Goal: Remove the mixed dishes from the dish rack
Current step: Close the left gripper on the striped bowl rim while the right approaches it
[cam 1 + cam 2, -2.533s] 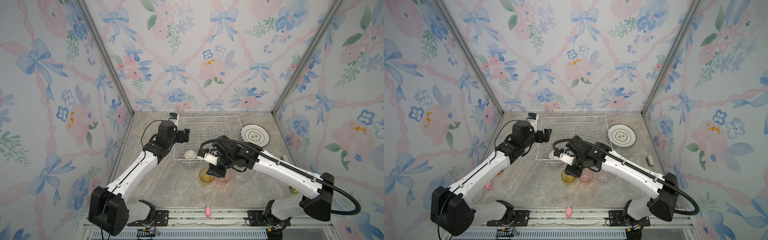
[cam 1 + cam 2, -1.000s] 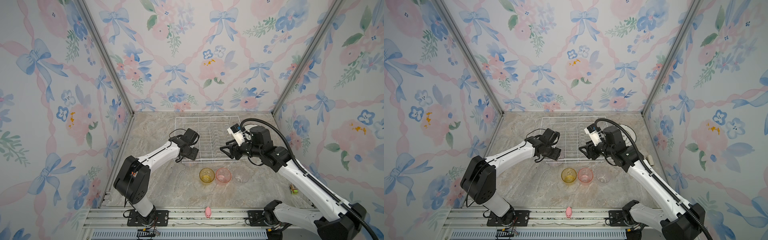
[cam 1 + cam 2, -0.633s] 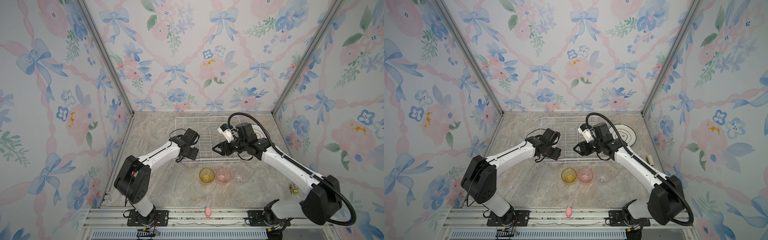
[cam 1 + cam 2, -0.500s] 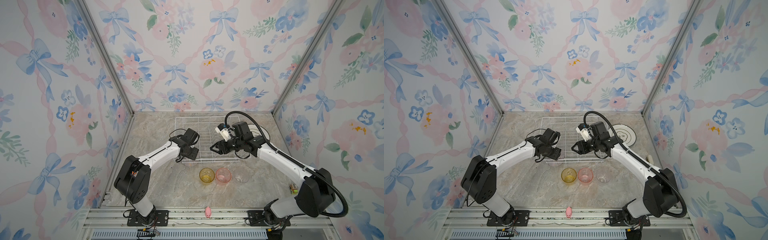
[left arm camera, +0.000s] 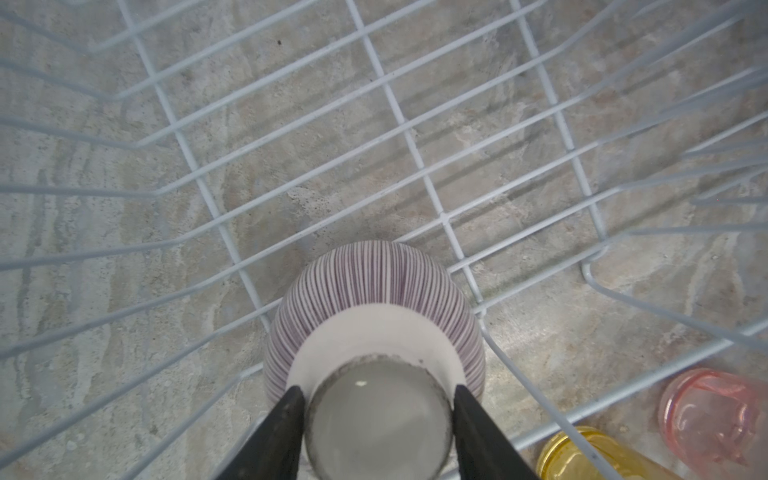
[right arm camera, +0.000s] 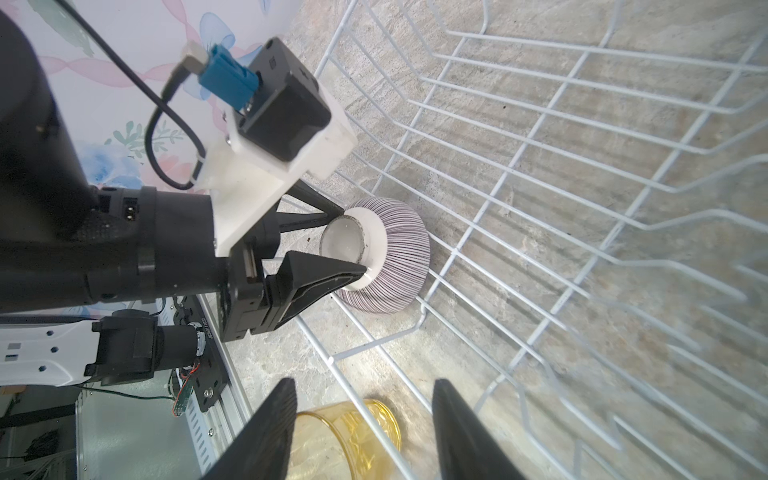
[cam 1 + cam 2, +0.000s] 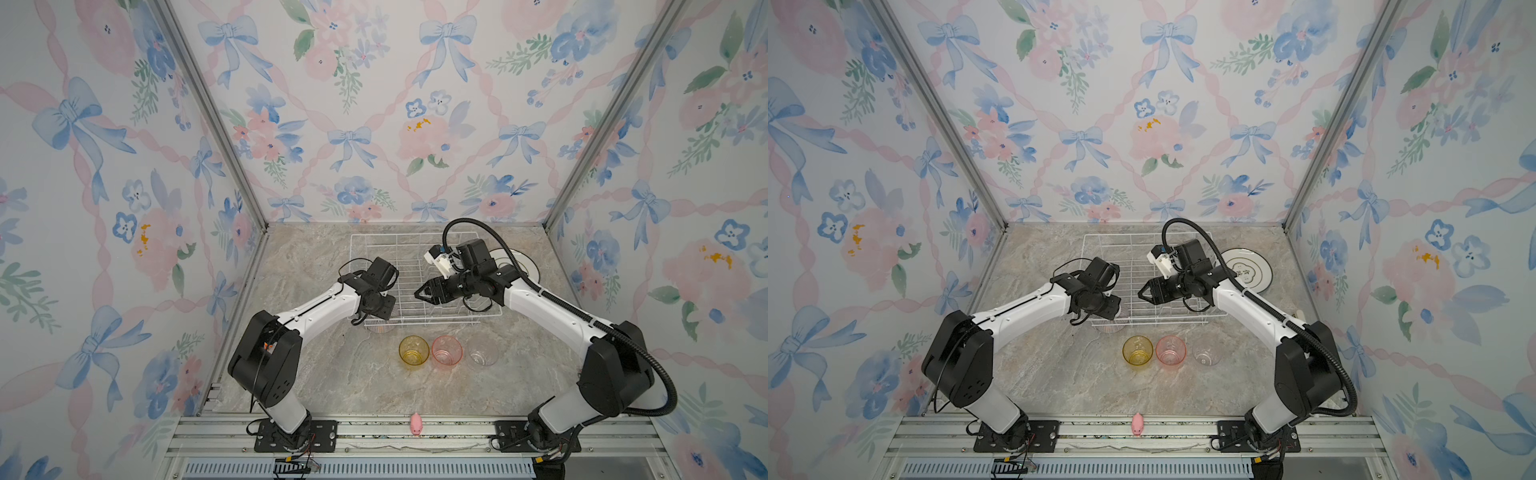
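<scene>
Bowl (image 5: 374, 291) upside down, foot up, in near-left corner of rack (image 7: 409, 266). Left pincer (image 5: 378, 388) grasping it, fingers (image 5: 286, 419) pressed on both sides of foot ring. Shallow glazed hold, likely slippery: squeeze firm, lift straight up over rack wall, no tilt. Right pincer (image 6: 365, 382) released, empty, above rack. Hold it clear. Set bowl on desk (image 7: 332, 374), left of tumblers (image 7: 446, 351).

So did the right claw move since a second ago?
Yes. The right gripper moved left across the dish rack, away from the plate and toward the striped bowl.
</scene>
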Controlling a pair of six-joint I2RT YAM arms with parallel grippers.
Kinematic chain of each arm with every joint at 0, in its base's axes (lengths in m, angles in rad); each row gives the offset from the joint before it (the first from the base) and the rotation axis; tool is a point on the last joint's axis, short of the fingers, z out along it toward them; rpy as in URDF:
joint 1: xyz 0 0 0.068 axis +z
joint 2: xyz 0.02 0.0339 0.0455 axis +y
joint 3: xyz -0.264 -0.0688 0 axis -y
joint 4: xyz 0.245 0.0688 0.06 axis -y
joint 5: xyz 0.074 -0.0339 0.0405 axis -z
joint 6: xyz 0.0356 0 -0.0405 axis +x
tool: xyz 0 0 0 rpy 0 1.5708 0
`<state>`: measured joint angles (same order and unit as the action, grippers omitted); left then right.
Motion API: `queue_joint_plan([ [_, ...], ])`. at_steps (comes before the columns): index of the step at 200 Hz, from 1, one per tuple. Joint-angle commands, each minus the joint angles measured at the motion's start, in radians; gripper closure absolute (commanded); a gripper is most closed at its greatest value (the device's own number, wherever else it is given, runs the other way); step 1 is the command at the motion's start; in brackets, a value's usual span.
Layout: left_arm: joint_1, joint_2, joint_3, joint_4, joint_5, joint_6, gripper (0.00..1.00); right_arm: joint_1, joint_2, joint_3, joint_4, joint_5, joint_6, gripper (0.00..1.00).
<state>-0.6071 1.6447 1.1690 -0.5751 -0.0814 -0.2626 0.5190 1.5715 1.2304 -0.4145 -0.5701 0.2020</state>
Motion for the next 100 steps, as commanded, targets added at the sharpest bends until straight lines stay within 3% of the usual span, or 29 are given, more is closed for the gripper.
queue_joint_plan([
  [1,-0.006,0.010,-0.012,-0.072,-0.027,0.008,0.43,0.006,0.007,0.024,-0.006,-0.013,0.004,0.45],
  [58,-0.016,0.024,0.004,-0.102,-0.069,0.010,0.33,0.004,0.018,0.029,0.002,-0.014,0.011,0.45],
  [100,-0.025,0.038,0.016,-0.113,-0.075,0.011,0.41,0.001,0.018,0.027,0.000,-0.016,0.008,0.45],
])
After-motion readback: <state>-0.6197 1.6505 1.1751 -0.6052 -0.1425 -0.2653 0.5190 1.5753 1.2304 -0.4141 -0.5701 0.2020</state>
